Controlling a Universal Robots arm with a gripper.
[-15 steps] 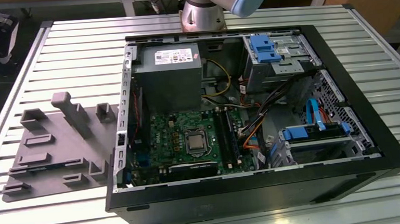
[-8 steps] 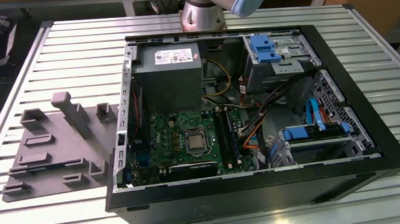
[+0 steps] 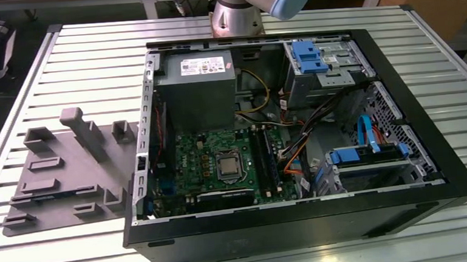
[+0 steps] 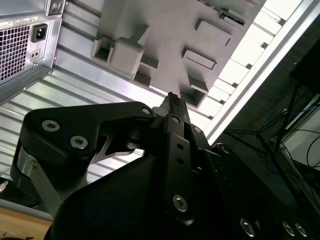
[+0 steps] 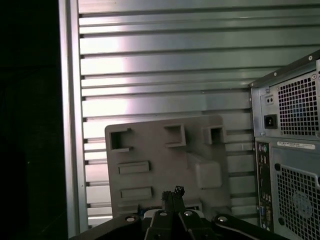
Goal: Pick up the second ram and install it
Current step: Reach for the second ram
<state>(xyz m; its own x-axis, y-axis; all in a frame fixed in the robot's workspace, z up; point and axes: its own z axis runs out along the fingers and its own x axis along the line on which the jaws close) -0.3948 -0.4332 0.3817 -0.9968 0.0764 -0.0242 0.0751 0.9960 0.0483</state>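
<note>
The memory stick (image 4: 231,15) lies at one end of the grey tray (image 4: 165,25), past two flat raised blocks. It shows as a thin dark strip with a pale patch, cut off at the frame edge in the second wrist view. In the first wrist view a bluish sliver (image 5: 145,212) at that same end of the tray is probably the stick, mostly hidden behind the gripper's body.

The gripper (image 5: 172,194) hangs above the tray, well apart from it, with its fingertips (image 4: 172,97) drawn together and nothing between them.

In the exterior view the tray (image 3: 65,172) rests on the slatted metal table (image 3: 62,251), just beside the open computer case (image 3: 304,224), on the exterior view's left. The arm (image 3: 242,8) rises behind the case and is cut off.

Inside the case, the long black slots (image 3: 266,159) sit beside the processor. They are too dark to tell whether a stick is seated there. Orange and black cables cross just beside them.
</note>
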